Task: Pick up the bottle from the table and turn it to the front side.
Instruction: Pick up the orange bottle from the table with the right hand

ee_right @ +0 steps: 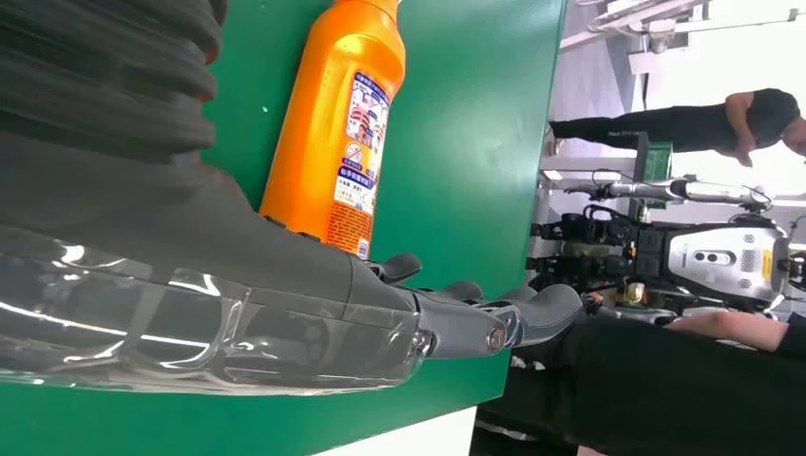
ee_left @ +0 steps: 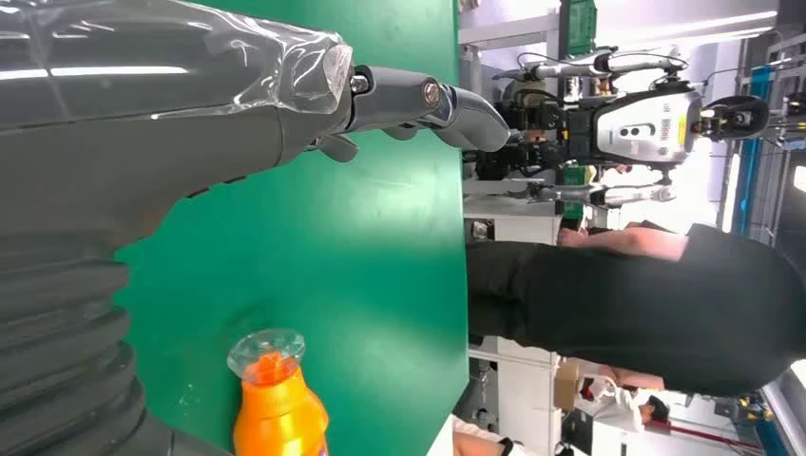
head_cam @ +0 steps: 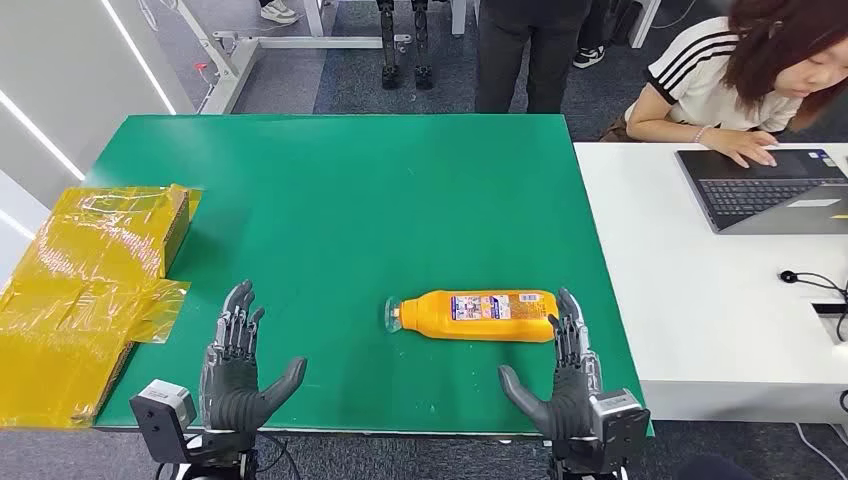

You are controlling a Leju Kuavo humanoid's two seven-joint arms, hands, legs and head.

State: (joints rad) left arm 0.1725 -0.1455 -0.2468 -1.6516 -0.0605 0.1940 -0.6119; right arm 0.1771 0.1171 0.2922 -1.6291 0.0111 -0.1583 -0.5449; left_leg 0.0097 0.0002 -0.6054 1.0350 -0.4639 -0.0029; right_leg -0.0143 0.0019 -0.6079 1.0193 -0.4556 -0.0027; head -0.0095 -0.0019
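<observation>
An orange bottle (head_cam: 478,315) with a clear cap lies on its side on the green table (head_cam: 350,200), cap pointing left, its printed label facing up. The left wrist view shows its cap end (ee_left: 271,399) and the right wrist view its labelled body (ee_right: 337,133). My right hand (head_cam: 562,375) hovers open at the table's front edge, fingertips just beside the bottle's base, holding nothing. My left hand (head_cam: 238,365) is open too, fingers spread, well to the left of the bottle near the front edge.
A yellow plastic-wrapped box (head_cam: 85,290) lies at the table's left edge. A white table (head_cam: 700,300) with a laptop (head_cam: 765,190) adjoins on the right, where a person (head_cam: 745,70) sits. Another person (head_cam: 530,50) stands beyond the far edge.
</observation>
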